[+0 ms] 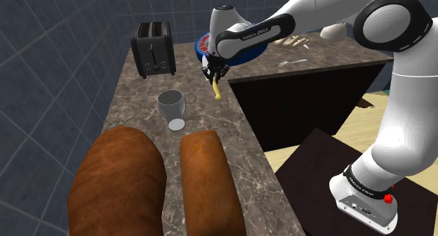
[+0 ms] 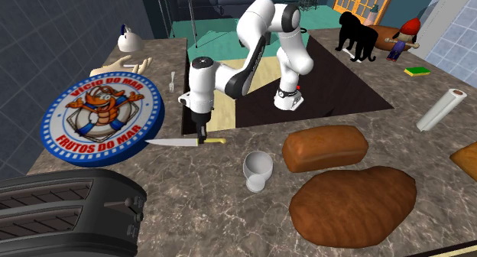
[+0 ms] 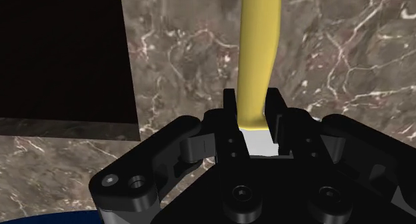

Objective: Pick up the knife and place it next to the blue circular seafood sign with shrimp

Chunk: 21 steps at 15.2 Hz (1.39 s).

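Pincer fingers are pressed onto the knife, one black pad on each side, right where the yellow handle meets the pale blade. The handle runs straight out ahead of the hand; the blade passes back under it. In the second exterior view the knife lies level and low over the counter, though I cannot tell whether it touches the stone. Its long axis runs along the counter's edge, with the blade tip toward the sign and just beside its blue rim. The move, I judge, turns on that small gap. The handle is smooth and rounded, the blade thin and flat. The sign is a thick round disc, and the counter is brown veined marble. Farther off stand a grey cup, crusty brown loaves and a black toaster.
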Each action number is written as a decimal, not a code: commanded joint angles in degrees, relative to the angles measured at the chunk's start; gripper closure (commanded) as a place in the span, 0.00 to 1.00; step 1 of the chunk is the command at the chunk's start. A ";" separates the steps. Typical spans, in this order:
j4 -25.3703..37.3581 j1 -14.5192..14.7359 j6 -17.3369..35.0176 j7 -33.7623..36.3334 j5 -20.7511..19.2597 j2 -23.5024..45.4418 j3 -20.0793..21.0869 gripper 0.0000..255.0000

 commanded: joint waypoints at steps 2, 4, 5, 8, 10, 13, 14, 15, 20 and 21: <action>-1.03 0.17 1.87 0.45 -0.56 0.90 -0.28 1.00; -1.63 0.28 3.09 0.75 -0.95 1.56 -0.49 1.00; -1.91 0.34 3.69 0.90 -1.16 1.90 -0.61 1.00; -2.25 0.43 4.46 1.09 -1.42 2.36 -0.76 1.00; -2.25 0.43 4.46 1.10 -1.42 2.36 -0.76 1.00; -2.25 0.43 4.46 1.10 -1.42 2.36 -0.76 1.00; -2.25 0.43 4.47 1.10 -1.42 2.36 -0.76 0.00; -2.25 0.43 4.46 1.09 -1.42 2.36 -0.76 0.00; -2.23 0.17 3.23 0.75 -0.83 1.08 -0.41 0.00; -2.13 -0.09 1.96 0.41 -0.25 -0.16 -0.07 0.00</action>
